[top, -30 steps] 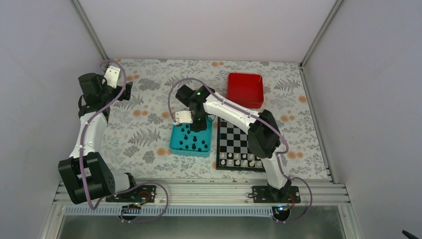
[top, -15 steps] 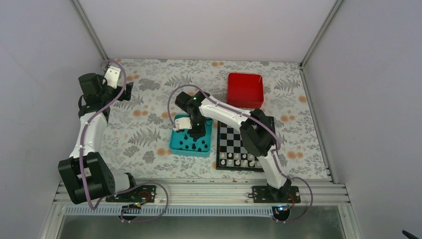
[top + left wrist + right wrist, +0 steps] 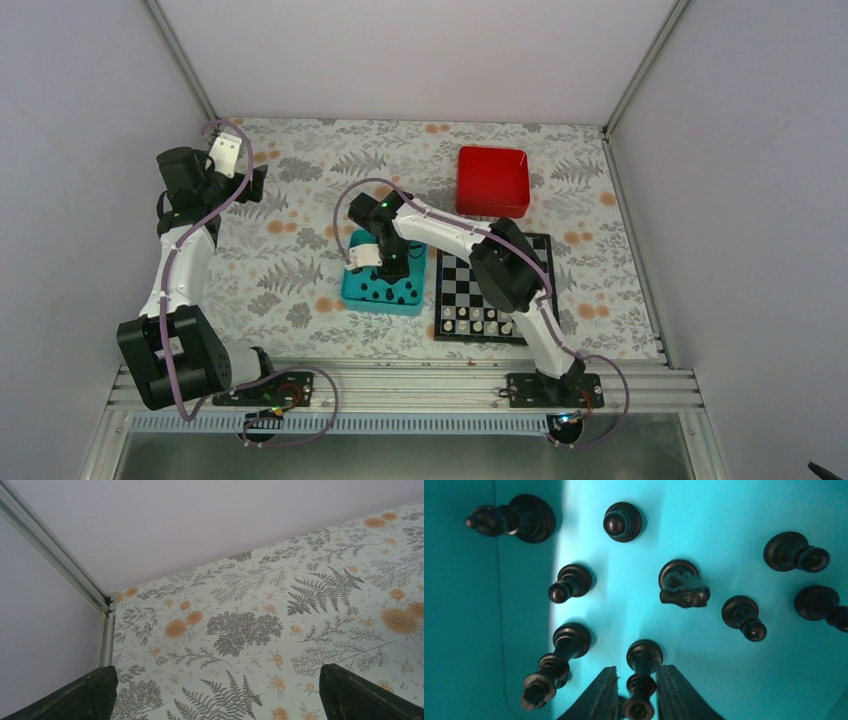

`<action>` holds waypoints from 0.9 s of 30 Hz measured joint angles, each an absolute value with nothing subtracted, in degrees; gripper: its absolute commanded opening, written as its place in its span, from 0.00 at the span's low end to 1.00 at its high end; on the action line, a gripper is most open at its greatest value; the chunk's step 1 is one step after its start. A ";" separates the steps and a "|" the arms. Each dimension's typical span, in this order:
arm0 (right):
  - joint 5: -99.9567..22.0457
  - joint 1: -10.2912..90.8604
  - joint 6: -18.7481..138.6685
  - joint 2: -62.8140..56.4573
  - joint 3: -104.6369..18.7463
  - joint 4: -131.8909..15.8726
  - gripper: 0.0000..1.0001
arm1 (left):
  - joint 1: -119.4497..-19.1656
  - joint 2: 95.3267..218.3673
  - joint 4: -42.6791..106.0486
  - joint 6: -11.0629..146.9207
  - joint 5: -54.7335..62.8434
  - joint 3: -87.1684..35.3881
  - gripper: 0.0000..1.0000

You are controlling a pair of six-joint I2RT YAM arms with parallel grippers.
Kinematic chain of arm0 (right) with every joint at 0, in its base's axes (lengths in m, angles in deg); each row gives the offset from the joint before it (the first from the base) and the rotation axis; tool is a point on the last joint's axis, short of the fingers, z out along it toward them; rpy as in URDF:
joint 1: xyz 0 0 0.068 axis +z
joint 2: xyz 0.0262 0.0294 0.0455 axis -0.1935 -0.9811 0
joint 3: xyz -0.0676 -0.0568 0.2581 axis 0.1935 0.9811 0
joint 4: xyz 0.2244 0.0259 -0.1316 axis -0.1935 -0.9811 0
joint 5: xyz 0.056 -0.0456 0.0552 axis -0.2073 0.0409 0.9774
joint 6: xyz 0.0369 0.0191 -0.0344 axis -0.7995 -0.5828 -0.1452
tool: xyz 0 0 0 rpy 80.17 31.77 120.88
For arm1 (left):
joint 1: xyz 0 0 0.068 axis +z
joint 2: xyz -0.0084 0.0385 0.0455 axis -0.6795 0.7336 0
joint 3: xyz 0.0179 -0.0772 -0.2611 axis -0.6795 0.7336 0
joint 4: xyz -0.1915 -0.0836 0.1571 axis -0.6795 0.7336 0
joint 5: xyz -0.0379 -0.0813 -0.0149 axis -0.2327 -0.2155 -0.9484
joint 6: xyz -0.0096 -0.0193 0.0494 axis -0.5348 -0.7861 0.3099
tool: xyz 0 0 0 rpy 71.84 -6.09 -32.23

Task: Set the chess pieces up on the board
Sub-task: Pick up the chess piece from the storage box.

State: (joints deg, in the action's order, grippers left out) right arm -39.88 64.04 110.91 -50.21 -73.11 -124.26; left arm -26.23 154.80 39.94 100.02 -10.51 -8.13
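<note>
Several black chess pieces stand or lie in the teal tray. My right gripper reaches down into this tray, its jaws closed against the sides of one upright black piece that rests on the tray floor. From above, the right gripper sits over the tray's far part. The board lies just right of the tray. My left gripper hangs open and empty over the patterned table at the far left.
Pale pieces fill the board's two near rows. A red tray sits behind the board. Another tall black piece leans close to the left of my right fingers. The tray's left wall is near.
The right arm has moved down into the teal tray, and its jaws have narrowed onto a black piece. The left arm has stayed still.
</note>
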 measured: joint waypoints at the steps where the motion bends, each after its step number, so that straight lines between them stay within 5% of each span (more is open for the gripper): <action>1: -39.83 64.04 111.00 -50.45 -73.11 -124.15 0.13 | -26.16 154.80 39.94 100.02 -10.54 -8.13 1.00; 18: -41.19 61.83 110.26 -45.62 -74.66 -126.91 0.09 | -26.03 154.83 39.94 100.02 -10.82 -8.13 1.00; 27: -43.29 45.72 110.30 -32.25 -75.38 -129.01 0.10 | -26.03 154.83 39.94 100.02 -10.84 -8.13 1.00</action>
